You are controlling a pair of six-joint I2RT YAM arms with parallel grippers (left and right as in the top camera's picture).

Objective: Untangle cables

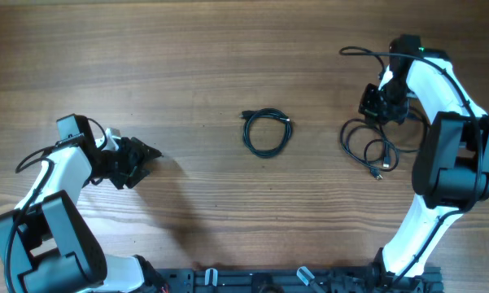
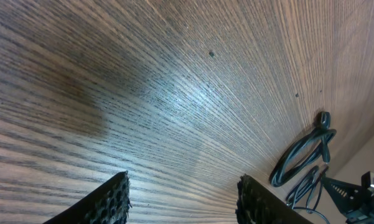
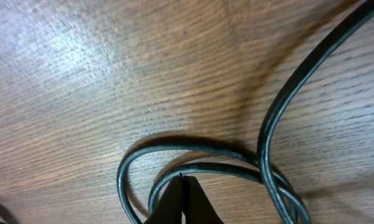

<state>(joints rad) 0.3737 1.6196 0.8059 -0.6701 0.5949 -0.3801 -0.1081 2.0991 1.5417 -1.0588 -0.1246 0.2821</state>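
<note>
One black cable lies coiled in a tight ring at the table's middle. A second cable sprawls in loose loops at the right, its plug end toward the front. My right gripper hovers over the far edge of those loops. In the right wrist view its jaws are shut, tips pinching a curved cable strand. My left gripper stands open at the left, well away from both cables. Its fingers frame bare wood, with the coiled cable off to the right.
The wooden table stretches between the two arms. A thicker black wire belonging to the right arm arcs over the far right. A dark rail runs along the front edge.
</note>
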